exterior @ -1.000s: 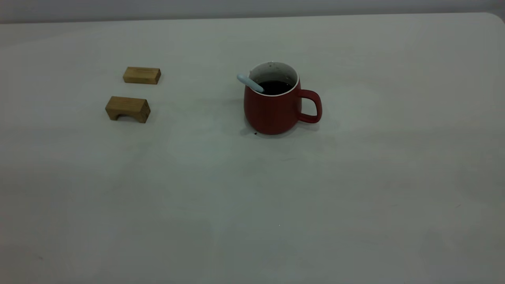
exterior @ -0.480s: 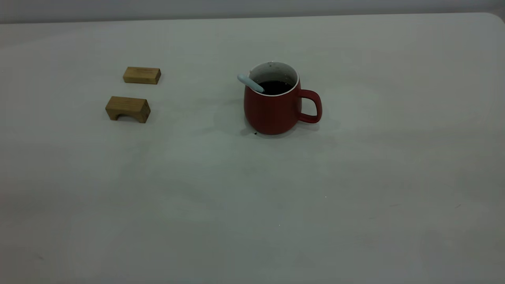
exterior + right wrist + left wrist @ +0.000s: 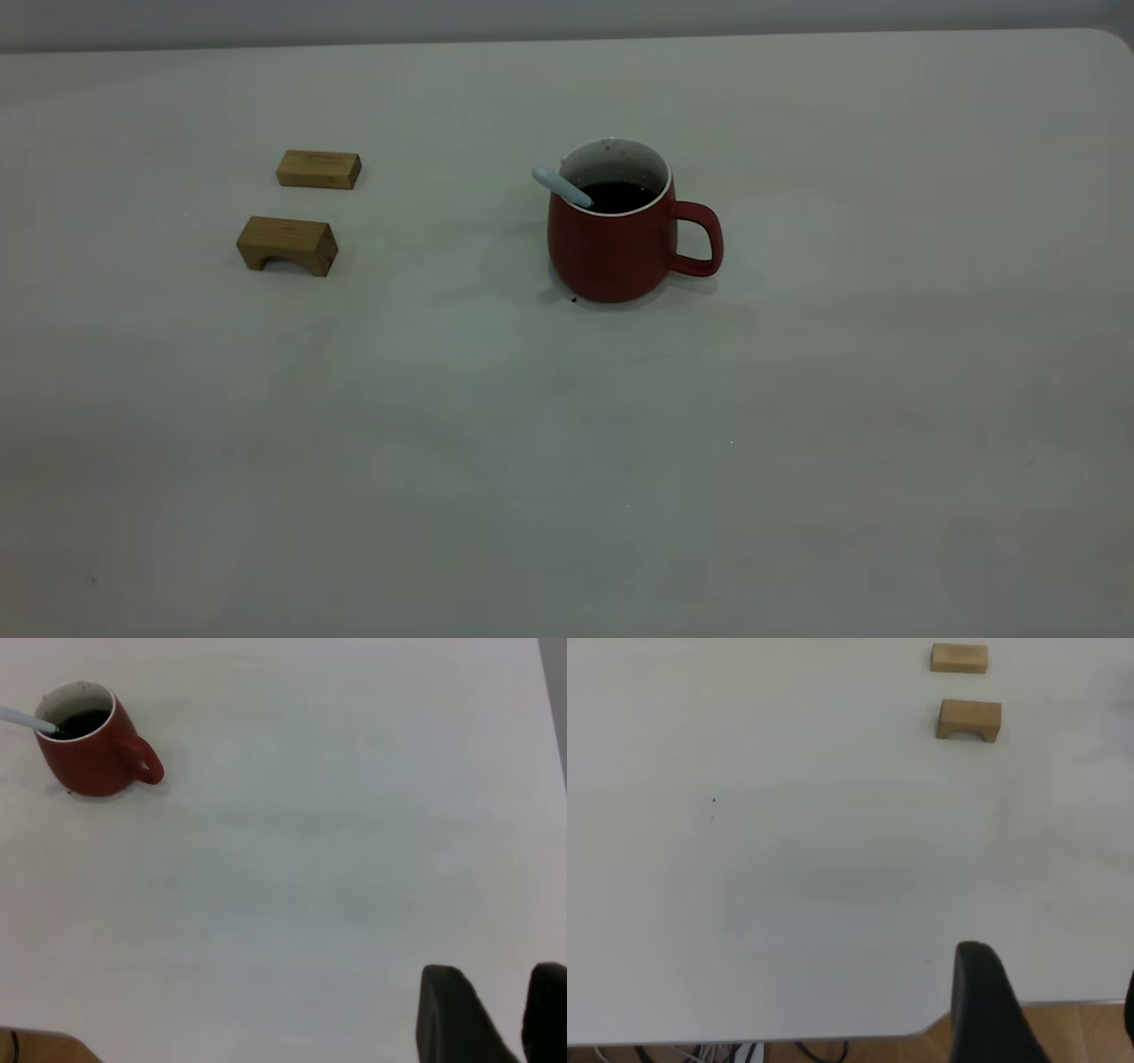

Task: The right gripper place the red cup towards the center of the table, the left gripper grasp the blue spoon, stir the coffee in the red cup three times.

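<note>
Exterior view | two wooden blocks [image 3: 301,208] well apart from red cup [image 3: 616,239]

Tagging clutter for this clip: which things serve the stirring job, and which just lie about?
Job: cup, spoon leaning in it, coffee, table.
Lying about: plain block, arched block, both left of the cup.

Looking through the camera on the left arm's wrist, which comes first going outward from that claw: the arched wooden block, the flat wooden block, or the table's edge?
From the left claw, at the table's near edge:
1. The table edge, right beside the claw.
2. The arched wooden block, well out on the tabletop.
3. The flat wooden block, just beyond the arched one, farthest out.
</note>
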